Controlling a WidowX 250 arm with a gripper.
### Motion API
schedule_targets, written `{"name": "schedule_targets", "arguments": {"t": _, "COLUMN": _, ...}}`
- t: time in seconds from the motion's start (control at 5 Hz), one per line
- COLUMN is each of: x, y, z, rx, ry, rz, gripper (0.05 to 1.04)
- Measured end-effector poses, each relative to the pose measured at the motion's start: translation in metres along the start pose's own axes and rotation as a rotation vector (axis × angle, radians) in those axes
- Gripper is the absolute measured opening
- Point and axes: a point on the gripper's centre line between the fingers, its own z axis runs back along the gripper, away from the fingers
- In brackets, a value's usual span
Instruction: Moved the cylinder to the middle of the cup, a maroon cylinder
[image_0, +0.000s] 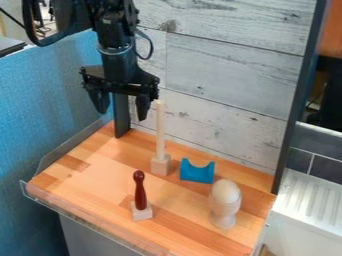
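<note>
Standing at lower centre-left of the frame, your maroon cylinder (139, 192) is presumably kept upright by its wooden base (142, 213); lower right, the pale cup (224, 217) cradles an egg-shaped piece (226, 191). Your gripper (121, 112), upper left, is spread wide, holding nothing and apparently touching nothing.

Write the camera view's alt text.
An open black gripper hangs over a wooden tabletop, where a maroon peg stands on a block; behind it are a taller pale rod and blue notched piece, with an egg-shaped object in a cup at right.
</note>
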Motion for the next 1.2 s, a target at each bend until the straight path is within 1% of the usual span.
{"name": "schedule_targets", "arguments": {"t": 0.2, "x": -0.005, "y": -0.002, "z": -0.01, "rx": -0.009, "ry": 0.037, "rz": 0.004, "gripper": 1.0}}
{"name": "schedule_targets", "arguments": {"t": 0.4, "x": 0.004, "y": -0.01, "z": -0.022, "rx": -0.057, "ry": 0.075, "rz": 0.006, "gripper": 1.0}}
{"name": "schedule_targets", "arguments": {"t": 0.6, "x": 0.024, "y": -0.012, "z": -0.035, "rx": -0.032, "ry": 0.077, "rz": 0.061, "gripper": 1.0}}
{"name": "schedule_targets", "arguments": {"t": 0.8, "x": 0.041, "y": -0.025, "z": -0.045, "rx": -0.024, "ry": 0.099, "rz": 0.097, "gripper": 1.0}}
{"name": "schedule_targets", "arguments": {"t": 1.0, "x": 0.046, "y": -0.034, "z": -0.05, "rx": -0.012, "ry": 0.1, "rz": 0.09, "gripper": 1.0}}
{"name": "schedule_targets", "arguments": {"t": 1.2, "x": 0.045, "y": -0.044, "z": -0.061, "rx": 0.005, "ry": 0.118, "rz": 0.087, "gripper": 1.0}}
